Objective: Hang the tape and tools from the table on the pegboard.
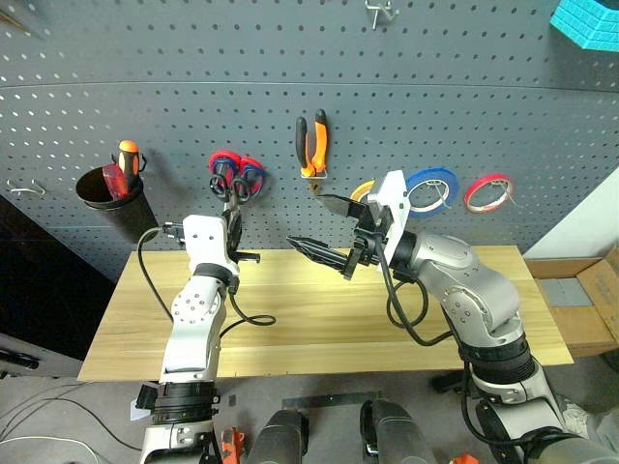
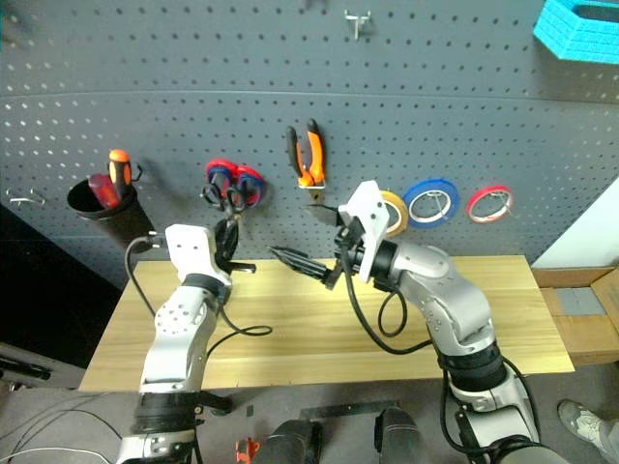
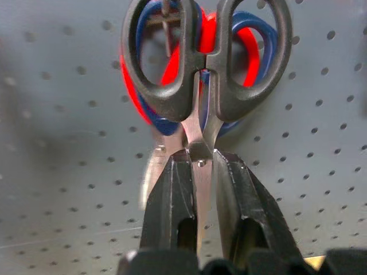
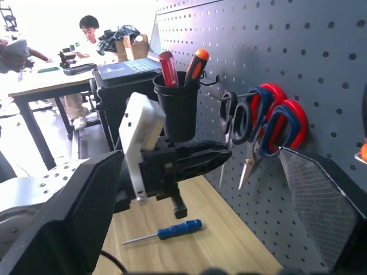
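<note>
Scissors (image 3: pixel 203 74) with glossy black oval loops hang upright on the perforated grey pegboard (image 1: pixel 290 87), steel blades pointing down, pinched by the left pincer (image 3: pixel 200 172). Right pincer (image 1: pixel 324 237) is spread above the pale wooden bench (image 1: pixel 319 319).

The large dark grey perforated pegboard (image 1: pixel 290 87) rises behind the long light-wood table (image 1: pixel 319 319). On it, left to right: a black cup (image 1: pixel 109 198), black-handled scissors (image 4: pixel 234 120) (before red-and-blue-handled scissors (image 4: pixel 281 123)), orange-and-black pliers (image 1: pixel 311 145), three tape rings. A slim blue-handled screwdriver (image 4: pixel 166 230) lies on the table, below the cup.
</note>
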{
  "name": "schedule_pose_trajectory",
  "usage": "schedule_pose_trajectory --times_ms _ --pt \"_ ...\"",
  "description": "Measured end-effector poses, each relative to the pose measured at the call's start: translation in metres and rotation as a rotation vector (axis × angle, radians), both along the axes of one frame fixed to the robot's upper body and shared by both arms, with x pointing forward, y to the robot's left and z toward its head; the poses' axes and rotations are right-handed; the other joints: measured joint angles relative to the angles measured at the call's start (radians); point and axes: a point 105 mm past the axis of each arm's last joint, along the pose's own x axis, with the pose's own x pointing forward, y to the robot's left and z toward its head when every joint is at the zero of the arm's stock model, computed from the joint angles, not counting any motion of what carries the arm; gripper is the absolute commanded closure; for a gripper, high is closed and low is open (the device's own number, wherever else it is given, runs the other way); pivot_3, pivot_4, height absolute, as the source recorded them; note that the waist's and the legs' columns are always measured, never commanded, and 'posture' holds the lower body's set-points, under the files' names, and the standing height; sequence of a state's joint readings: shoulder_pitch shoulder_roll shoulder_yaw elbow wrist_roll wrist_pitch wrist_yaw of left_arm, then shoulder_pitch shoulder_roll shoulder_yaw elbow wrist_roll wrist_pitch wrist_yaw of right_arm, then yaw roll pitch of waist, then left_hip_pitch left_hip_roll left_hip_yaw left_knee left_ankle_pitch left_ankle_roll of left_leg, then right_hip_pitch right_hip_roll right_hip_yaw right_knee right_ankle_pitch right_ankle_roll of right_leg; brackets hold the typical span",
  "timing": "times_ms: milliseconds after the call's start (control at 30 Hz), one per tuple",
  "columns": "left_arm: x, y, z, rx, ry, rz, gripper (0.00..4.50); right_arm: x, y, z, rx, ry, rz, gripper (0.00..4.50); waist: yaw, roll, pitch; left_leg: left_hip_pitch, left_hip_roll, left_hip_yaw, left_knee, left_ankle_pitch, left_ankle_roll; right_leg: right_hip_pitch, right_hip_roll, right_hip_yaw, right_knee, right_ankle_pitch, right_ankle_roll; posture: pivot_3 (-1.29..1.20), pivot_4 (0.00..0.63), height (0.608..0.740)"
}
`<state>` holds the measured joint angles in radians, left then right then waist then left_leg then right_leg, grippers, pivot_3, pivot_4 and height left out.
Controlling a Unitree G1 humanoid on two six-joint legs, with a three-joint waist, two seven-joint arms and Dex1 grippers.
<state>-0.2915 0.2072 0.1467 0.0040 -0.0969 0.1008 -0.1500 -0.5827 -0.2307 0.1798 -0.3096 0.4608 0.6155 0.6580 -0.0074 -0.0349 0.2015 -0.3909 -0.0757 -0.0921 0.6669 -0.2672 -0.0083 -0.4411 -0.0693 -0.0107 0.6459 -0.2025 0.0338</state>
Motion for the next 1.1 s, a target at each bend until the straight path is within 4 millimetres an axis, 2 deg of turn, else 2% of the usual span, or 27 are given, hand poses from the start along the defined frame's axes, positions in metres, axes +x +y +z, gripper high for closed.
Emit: schedule_pose_trajectory --times_ms 100,167,233,333,400,533,600,733,933,1100 --pt "0.001 0.000 -0.008 -0.035 0.049 -0.005 2.04 0.001 0.000 0.000 -0.002 -0.001 -0.008 0.00 -0.003 0.000 0.000 0.000 0.000 0.000 0.000 0.000 0.000 0.000 0.000 0.000 0.000 0.000 0.000 -0.03 0.160 0.740" --pt "0.001 0.008 -0.012 -0.044 0.073 0.032 1.39 0.001 -0.001 -0.002 -0.005 0.003 -0.012 0.00 -0.003 0.000 0.000 0.000 0.000 0.000 0.000 0.000 0.000 0.000 0.000 0.000 0.000 0.000 0.000 -0.03 0.173 0.740" --pt "-0.003 0.021 -0.024 -0.011 0.134 0.074 1.39 -0.001 -0.003 -0.005 -0.010 0.011 -0.013 0.00 -0.006 0.000 0.000 0.001 0.000 0.000 0.000 0.000 0.001 0.000 0.000 0.000 0.000 0.000 0.000 -0.04 0.190 0.740" --pt "-0.022 0.062 -0.068 -0.008 0.339 0.193 1.39 -0.008 -0.010 -0.015 -0.034 0.045 -0.011 0.00 -0.019 0.001 0.001 0.001 0.000 -0.001 -0.001 -0.002 0.004 0.000 0.000 0.000 0.000 0.000 0.000 -0.04 0.220 0.740" --pt "-0.034 0.079 -0.089 -0.041 0.446 0.246 1.39 -0.014 -0.012 -0.024 -0.052 0.081 -0.001 0.00 -0.021 0.001 0.003 0.001 0.000 -0.002 -0.001 -0.002 0.004 0.000 0.000 0.000 0.000 0.000 0.000 -0.04 0.234 0.740" --pt "-0.043 0.095 -0.100 0.003 0.557 0.263 1.39 -0.019 -0.005 -0.052 -0.113 0.151 -0.037 0.00 -0.021 0.003 0.015 0.003 0.000 -0.002 0.000 -0.002 0.005 0.003 0.000 0.000 -0.001 -0.001 0.000 -0.03 0.283 0.740" --pt "-0.043 0.098 -0.105 0.022 0.616 0.257 1.39 -0.012 -0.006 -0.066 -0.147 0.182 -0.116 0.00 -0.021 0.004 0.025 0.008 0.000 -0.002 -0.001 -0.002 0.005 0.008 -0.001 -0.001 -0.001 -0.001 0.001 -0.04 0.300 0.740" --pt "-0.038 0.083 -0.111 0.015 0.676 0.171 1.39 -0.014 -0.010 -0.085 -0.190 0.234 -0.154 0.00 -0.020 0.004 0.046 0.008 0.000 -0.002 -0.001 -0.002 0.005 0.007 -0.001 -0.001 -0.001 -0.001 0.001 -0.04 0.314 0.740" --pt "-0.024 0.080 -0.113 -0.017 0.705 0.165 1.39 -0.014 -0.016 -0.090 -0.241 0.224 -0.196 0.00 -0.027 0.003 0.060 0.006 0.000 -0.001 -0.003 -0.002 0.005 0.004 -0.001 0.000 -0.001 -0.001 0.000 -0.06 0.328 0.740" --pt "-0.023 0.089 -0.120 -0.014 0.718 0.211 1.39 -0.016 -0.016 -0.091 -0.253 0.228 -0.202 0.00 -0.027 0.002 0.074 0.005 0.001 -0.001 -0.004 -0.002 0.005 0.003 -0.001 0.000 -0.002 -0.001 0.001 -0.06 0.333 0.740"
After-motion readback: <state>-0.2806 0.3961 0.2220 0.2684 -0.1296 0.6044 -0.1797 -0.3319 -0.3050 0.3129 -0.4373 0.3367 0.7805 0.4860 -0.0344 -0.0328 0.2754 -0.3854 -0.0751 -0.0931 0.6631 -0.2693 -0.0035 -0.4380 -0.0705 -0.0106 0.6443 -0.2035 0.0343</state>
